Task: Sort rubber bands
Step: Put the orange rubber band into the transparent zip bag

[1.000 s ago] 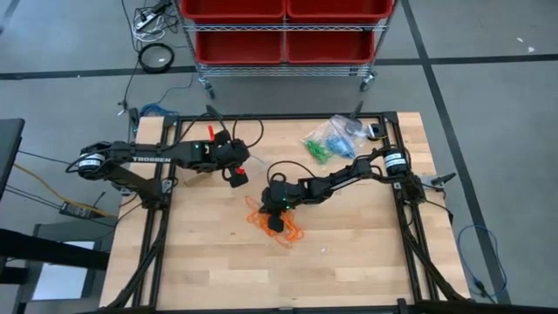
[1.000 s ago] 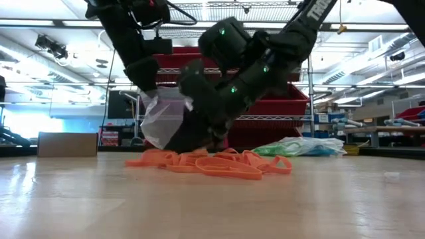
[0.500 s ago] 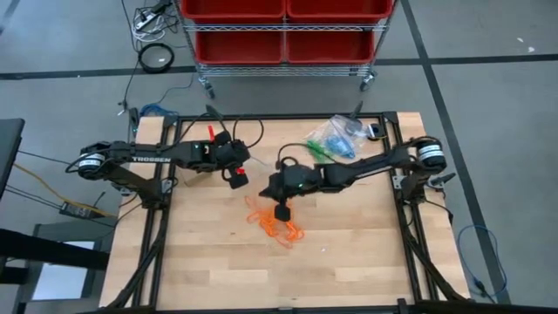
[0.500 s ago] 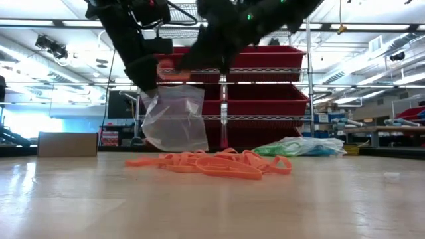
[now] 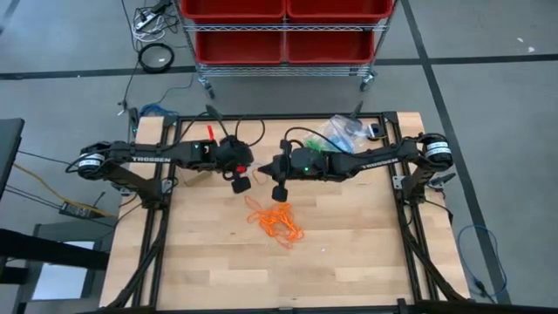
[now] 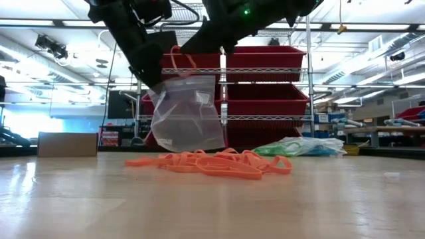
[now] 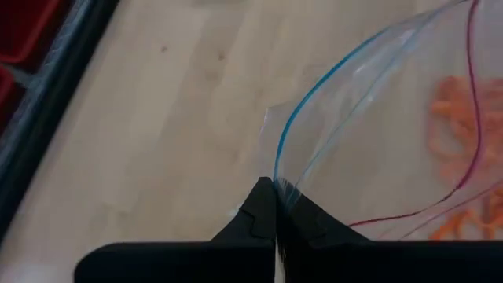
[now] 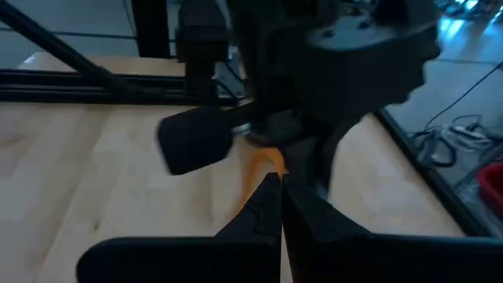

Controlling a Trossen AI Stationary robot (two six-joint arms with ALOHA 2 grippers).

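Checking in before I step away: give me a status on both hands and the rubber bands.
Left hand shut on clear bag, held up. Right hand shut on one orange rubber band at the bag's mouth. Orange pile on table, nothing blocking.

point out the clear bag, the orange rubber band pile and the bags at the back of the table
clear bag [image 6: 189, 113], low view, middle of its front face
orange rubber band pile [image 5: 277, 221], high view, centre of the clump
bags at the back [image 5: 342, 131], high view, on the clear plastic
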